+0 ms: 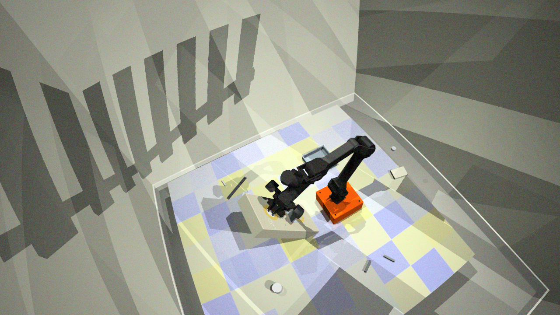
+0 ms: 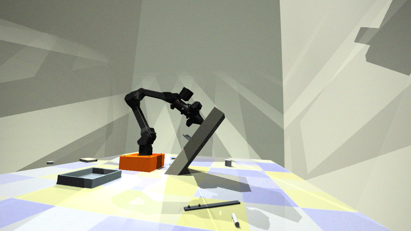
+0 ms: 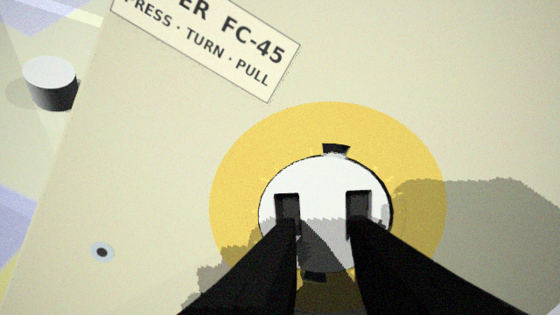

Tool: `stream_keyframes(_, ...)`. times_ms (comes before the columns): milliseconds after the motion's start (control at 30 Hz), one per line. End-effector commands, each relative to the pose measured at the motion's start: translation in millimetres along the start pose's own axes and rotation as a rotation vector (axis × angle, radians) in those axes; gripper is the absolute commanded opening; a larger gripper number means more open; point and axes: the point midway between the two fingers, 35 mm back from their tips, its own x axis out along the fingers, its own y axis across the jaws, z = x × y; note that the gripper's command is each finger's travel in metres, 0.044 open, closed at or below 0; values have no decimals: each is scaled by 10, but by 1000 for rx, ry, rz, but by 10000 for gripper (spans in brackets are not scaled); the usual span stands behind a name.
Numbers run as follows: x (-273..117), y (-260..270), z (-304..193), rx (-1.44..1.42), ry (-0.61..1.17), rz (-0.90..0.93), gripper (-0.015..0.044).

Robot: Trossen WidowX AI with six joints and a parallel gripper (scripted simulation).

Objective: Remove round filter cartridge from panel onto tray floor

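The service panel (image 1: pixel 254 213) (image 2: pixel 198 140) (image 3: pixel 175 131) leans at a slant. The white round filter cartridge (image 3: pixel 325 175) sits in it inside a yellow ring (image 3: pixel 245 153); dark notches show above and below it. My gripper (image 1: pixel 272 211) (image 2: pixel 202 122) (image 3: pixel 322 228) is partly open, with nothing between its fingers. In the wrist view its fingertips overlap the lower parts of the left slot (image 3: pixel 287 202) and the right slot (image 3: pixel 359 200). Whether they are inside the slots is hard to tell. The tray (image 1: pixel 312 151) (image 2: pixel 74 182) stands apart from the panel and looks empty.
The orange robot base (image 1: pixel 344 213) (image 2: pixel 135 163) stands between tray and panel. A dark bar (image 1: pixel 236 187) (image 2: pixel 218 205) and a pale pin (image 2: pixel 235 220) lie beside the panel. A grey-white cylinder (image 1: pixel 276 288) (image 2: pixel 228 162) (image 3: pixel 50 72) stands beyond it. A small plate (image 2: pixel 186 137) juts from the panel's face.
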Motion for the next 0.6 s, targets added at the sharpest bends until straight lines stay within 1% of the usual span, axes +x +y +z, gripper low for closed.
stream_keyframes(0,1,-8,5,-4,3,-1,89)
stream_keyframes(567,28,-16,17,-4,3,-1,89)
